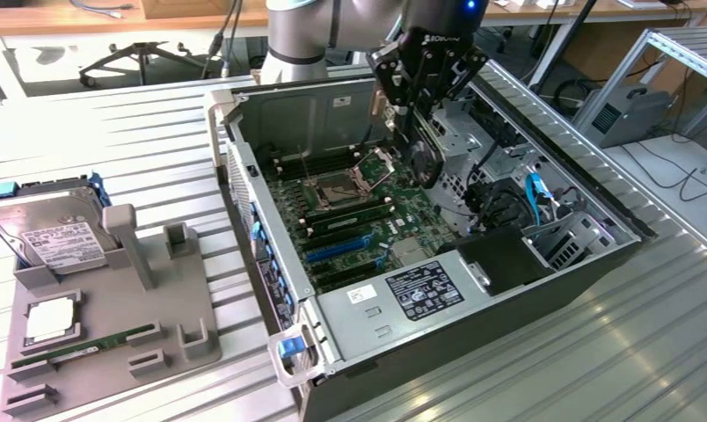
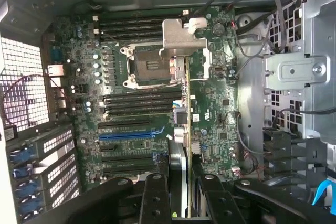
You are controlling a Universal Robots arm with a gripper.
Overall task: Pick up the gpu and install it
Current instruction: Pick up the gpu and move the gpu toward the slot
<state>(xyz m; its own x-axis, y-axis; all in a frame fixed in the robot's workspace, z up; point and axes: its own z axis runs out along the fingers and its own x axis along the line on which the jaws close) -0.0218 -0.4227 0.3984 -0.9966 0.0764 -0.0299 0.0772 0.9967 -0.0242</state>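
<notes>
**GPU in grip over the open case: install step, card not yet seated**

Jaws are pinching the gpu (image 2: pixel 179 177) across its flat faces, one of the fingers (image 2: pixel 155 198) on each side. The card is hanging edge-on below them, with its silver bracket (image 2: pixel 178 35) at one end. In the exterior view the card is sitting at upper middle of the frame, over the computer case (image 1: pixel 242 176) and apparently clear of the board. The blue slot (image 2: pixel 131 134) is lying empty, and the card's edge is running crosswise to it. At lower left of that frame, the hard drive (image 1: pixel 48 233) and memory stick (image 1: pixel 83 345) are resting in the grey fixture (image 1: pixel 154 325) on the tabletop (image 1: pixel 119 114).

Judgement: pick-up is done and installation is in hand. Seating calls for the card's connector edge lying along a slot, bracket toward the case wall, then a straight, even press.
</notes>
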